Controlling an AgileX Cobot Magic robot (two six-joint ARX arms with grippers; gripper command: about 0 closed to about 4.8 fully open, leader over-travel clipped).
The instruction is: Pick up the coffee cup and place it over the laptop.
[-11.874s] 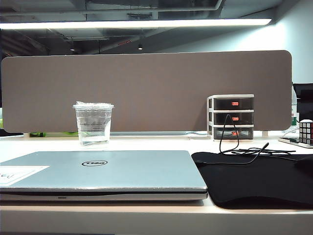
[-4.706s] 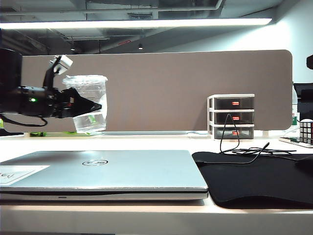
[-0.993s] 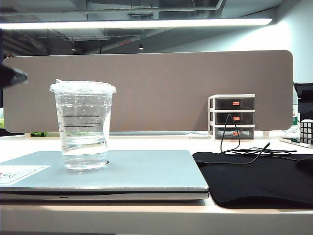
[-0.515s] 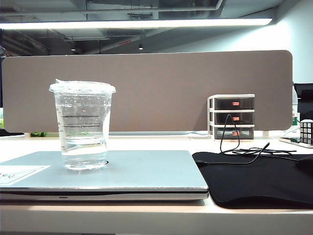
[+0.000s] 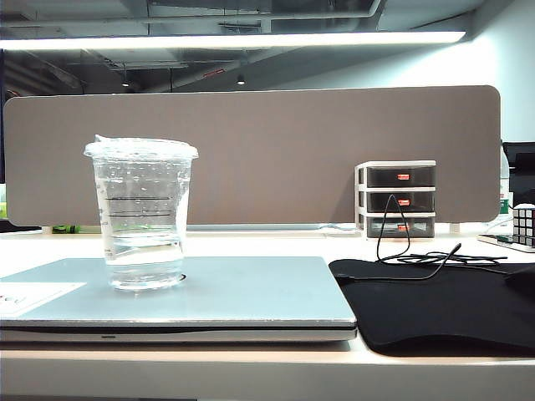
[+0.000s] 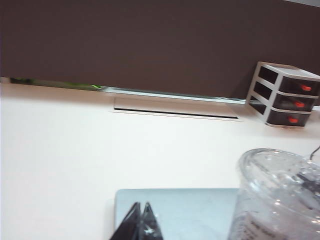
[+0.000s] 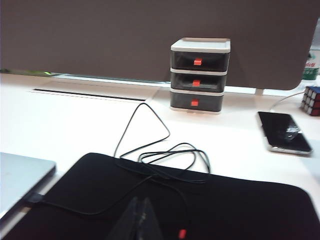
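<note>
- While the cup stands upright on the closed laptop, no arm shows in the exterior view; the cup sits on the left half of the lid, set back from the front edge and well in from the right edge.
- The lid right of the cup, toward 3 o'clock, is bare up to its right edge; a white sticker lies at the lid's near left corner, at about 8 o'clock from the cup.
- A black mat lies just beside the laptop's right edge, with a thin black cable looped over its back edge.
- A small drawer unit stands by the grey partition, at about 2 o'clock from the laptop, well apart from the cup.
- The left gripper has its fingertips pressed together and holds nothing; it hangs in front of the laptop, with the cup's rim near but apart from it.
- The right gripper also has its tips together, empty, in front of the black mat; a phone lies on the bare white table beyond the mat.
</note>
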